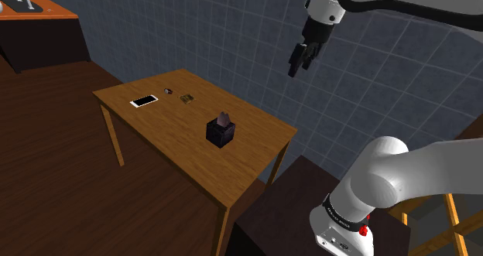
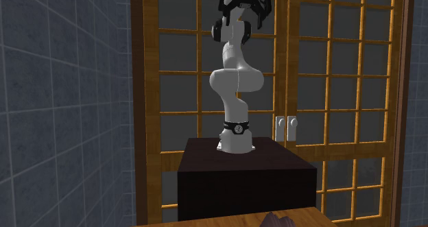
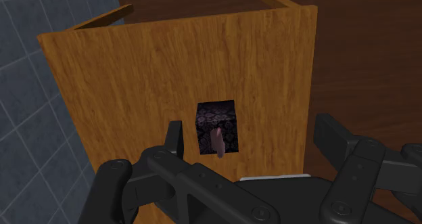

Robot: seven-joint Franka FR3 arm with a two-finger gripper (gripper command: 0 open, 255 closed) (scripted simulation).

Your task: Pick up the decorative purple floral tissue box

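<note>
Your box (image 1: 221, 131) is a small dark cube with a purple floral pattern, and a pale tissue (image 1: 223, 117) pokes from its top. It sits on the table (image 1: 170, 127) toward the end nearer the stand (image 1: 286, 208), back from every edge. It's well apart from the white phone (image 1: 144, 100) and a small brown bit (image 1: 186, 98) at the far end. The table is a plain wood-grain rectangle on thin legs. The floor (image 1: 62, 185) is dark wood, the wall (image 1: 232, 30) grey tile. Wood lattice doors (image 2: 343, 88) stand behind the arm. Your gripper (image 1: 303, 57) hangs high above the box, jaws wide apart, gripping nothing. There's bare tabletop all round the box.
</note>
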